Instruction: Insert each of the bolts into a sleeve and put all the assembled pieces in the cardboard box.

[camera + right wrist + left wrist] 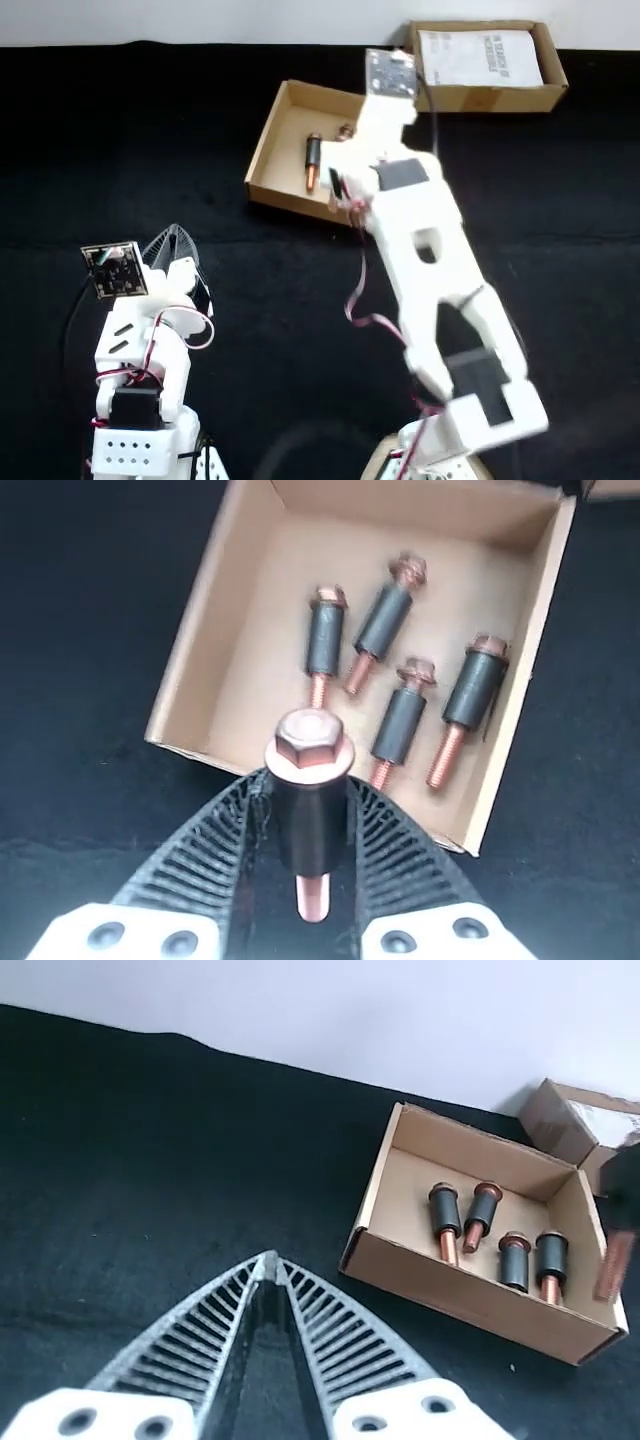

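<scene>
Bolt [310, 750] in sleeve [305, 830], gripped by right pincer [308, 785], hangs over cardboard box [245, 650]; left pincer [268, 1260] closed, well apart.

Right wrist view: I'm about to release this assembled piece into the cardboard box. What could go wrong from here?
1. The right hand holds the assembled piece roughly over the near wall of the cardboard box, not its middle. Released here, it might clip the rim and land on the black cloth.
2. Four finished pieces lie on the box floor, so a drop could land on them and bounce or roll out of place.
</scene>
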Tool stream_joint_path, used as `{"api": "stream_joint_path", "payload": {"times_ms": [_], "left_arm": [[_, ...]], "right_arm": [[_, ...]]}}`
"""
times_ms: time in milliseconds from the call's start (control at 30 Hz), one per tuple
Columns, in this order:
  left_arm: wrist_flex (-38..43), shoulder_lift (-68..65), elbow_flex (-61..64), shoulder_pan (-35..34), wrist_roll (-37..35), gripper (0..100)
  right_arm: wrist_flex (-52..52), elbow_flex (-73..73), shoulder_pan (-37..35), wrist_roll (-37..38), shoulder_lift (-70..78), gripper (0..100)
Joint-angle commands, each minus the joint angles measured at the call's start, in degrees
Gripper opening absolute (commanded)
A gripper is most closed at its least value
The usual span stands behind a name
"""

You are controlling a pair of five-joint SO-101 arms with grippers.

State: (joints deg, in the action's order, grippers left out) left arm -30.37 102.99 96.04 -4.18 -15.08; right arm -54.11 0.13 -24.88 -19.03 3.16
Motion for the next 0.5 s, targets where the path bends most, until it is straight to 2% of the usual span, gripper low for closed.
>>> {"api": "stream_joint_path", "payload": {"times_ms": [0,67,233,467], "left_arm": [[-2.0,0.0,1.1,-0.5,0.0,1],[-4.7,0.0,1.1,-0.5,0.0,1],[-10.0,0.0,1.1,-0.4,0.0,1],[-12.9,0.0,1.1,-0.2,0.0,1]], "right_arm": [[-6.4,-16.6,0.6,-0.3,10.1,0.6],[-9.8,-23.7,0.6,-0.3,16.3,0.6],[-17.2,-40.2,0.6,6.3,29.6,0.6],[-20.4,-57.6,0.6,10.0,42.0,0.6]]}}
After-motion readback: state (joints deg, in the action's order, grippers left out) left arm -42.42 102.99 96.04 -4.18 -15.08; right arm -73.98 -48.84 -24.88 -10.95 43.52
